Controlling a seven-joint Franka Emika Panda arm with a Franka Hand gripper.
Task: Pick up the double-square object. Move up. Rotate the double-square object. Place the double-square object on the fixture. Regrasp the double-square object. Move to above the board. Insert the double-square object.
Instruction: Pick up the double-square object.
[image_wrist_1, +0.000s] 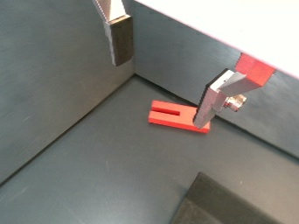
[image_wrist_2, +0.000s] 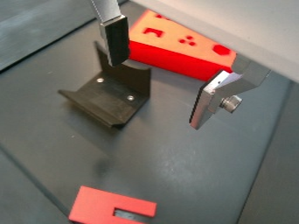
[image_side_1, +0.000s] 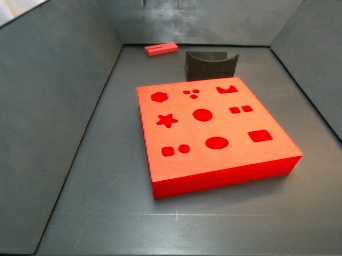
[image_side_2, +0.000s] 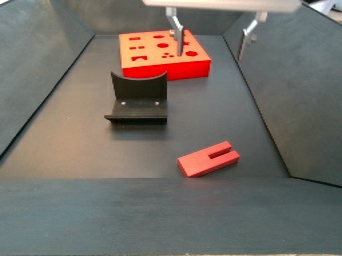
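The gripper (image_wrist_2: 158, 74) is held wide apart, nothing between its fingers (image_wrist_2: 211, 101), high above the floor. Below, the double-square object (image_side_2: 210, 159) lies flat on open floor near a wall. Beyond stand the fixture (image_side_2: 138, 98), then the board (image_side_2: 164, 53). The board's cut-outs are shown fully in a side view (image_side_1: 210, 125).

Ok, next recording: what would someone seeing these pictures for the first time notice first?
The big red board with its shaped cut-outs fills the middle of the floor in a side view. Behind it stands the dark fixture, and the small red double-square object lies flat on the floor, apart from both. The gripper hangs open above, holding nothing, with its fingers spread wide.
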